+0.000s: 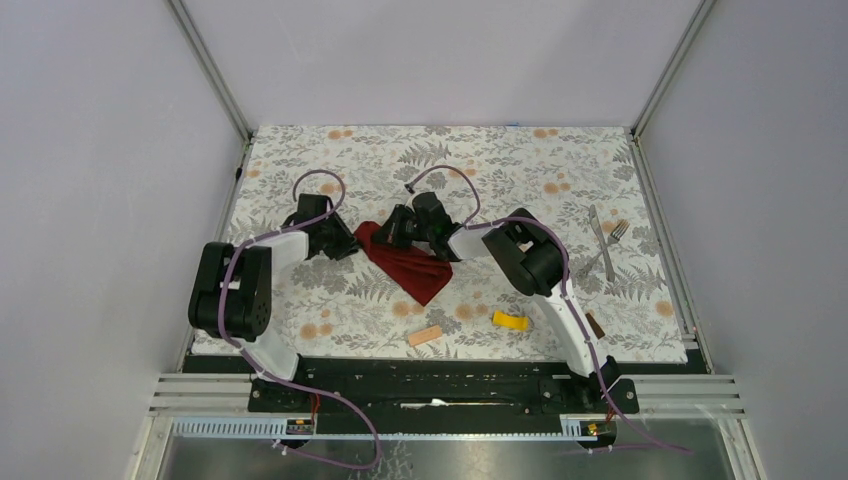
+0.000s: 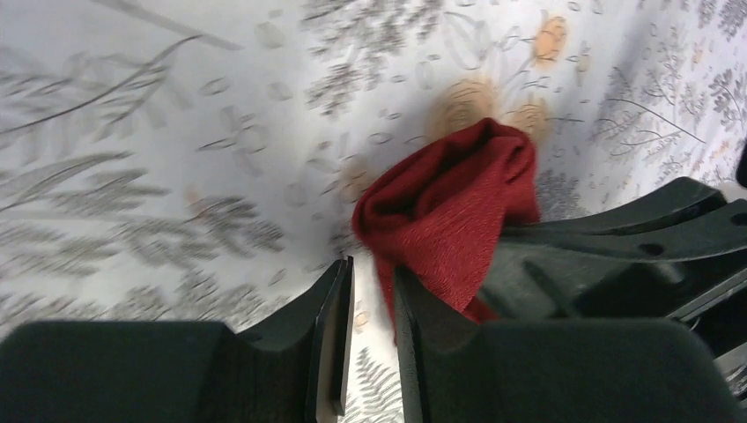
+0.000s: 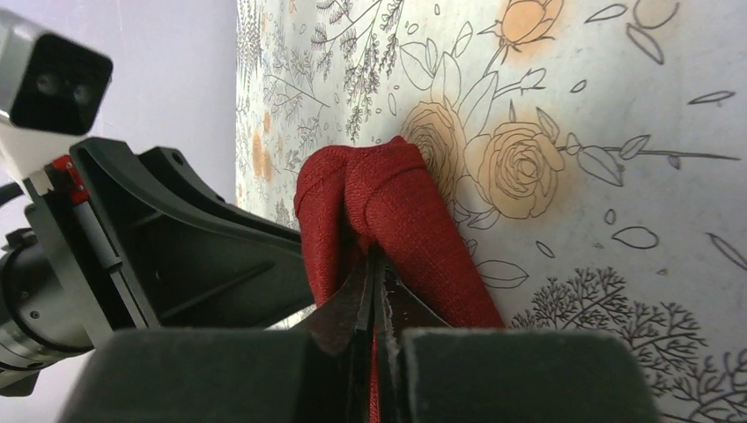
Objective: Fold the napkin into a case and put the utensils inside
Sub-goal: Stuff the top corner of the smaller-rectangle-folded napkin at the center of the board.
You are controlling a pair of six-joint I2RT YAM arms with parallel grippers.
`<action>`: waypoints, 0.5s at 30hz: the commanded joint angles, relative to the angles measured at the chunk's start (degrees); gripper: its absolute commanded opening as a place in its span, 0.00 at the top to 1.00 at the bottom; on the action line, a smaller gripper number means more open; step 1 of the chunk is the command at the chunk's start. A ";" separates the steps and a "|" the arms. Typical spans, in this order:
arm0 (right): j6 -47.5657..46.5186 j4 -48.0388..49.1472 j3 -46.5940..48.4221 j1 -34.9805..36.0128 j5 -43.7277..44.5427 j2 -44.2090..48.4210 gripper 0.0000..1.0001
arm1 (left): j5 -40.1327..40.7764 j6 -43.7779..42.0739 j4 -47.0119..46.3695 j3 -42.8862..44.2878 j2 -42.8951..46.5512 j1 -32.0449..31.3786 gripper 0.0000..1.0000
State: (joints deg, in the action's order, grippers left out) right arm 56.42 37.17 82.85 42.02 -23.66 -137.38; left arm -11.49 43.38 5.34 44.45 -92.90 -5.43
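**Fold in progress.** The napkin [image 1: 408,264], a dark red cloth, lies bunched near the centre of the floral worktop [image 1: 520,160], with its far corner raised between the two arms. The right hand [image 3: 373,269] is clenched on a doubled ridge of the cloth, which rises past its fingertips in two lobes. This pinch probably serves to carry that edge over for a fold. The left hand [image 2: 371,275] stands just beside the same raised corner with its jaws a narrow slit apart. Printed worktop shows through the gap, so the hand appears released, grasping nothing, and is likely posted to take or steady the cloth. The knife [image 1: 597,228] and fork [image 1: 618,233] lie crossed at the right, well apart from the napkin, presumably awaiting the finished case. In the overhead view the raised corner shows between the two hands, and each wrist view cuts off the rest of the cloth. The left wrist view is blurred, so it cannot be told whether fabric touches the outer face of that hand's finger.
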 commanded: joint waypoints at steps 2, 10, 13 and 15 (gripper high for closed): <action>1.25 -1.74 3.03 4.19 -0.72 1.26 1.00 | -2.17 -1.51 -1.58 3.72 -6.35 -3.44 0.72; 2.33 -0.61 5.04 4.68 0.31 0.70 1.00 | -1.09 -3.69 -0.01 2.79 -6.72 -3.71 0.75; 5.68 3.81 2.96 3.92 0.05 2.28 1.00 | 0.45 -4.13 0.50 2.43 -6.43 -3.71 0.75; 4.63 1.08 3.04 4.02 1.41 2.52 0.91 | 1.06 -4.18 0.68 2.56 -6.42 -3.71 0.74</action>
State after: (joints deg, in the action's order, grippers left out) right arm 58.98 35.53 84.88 43.20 -20.51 -137.47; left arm -12.01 41.10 4.34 48.60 -97.36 -7.68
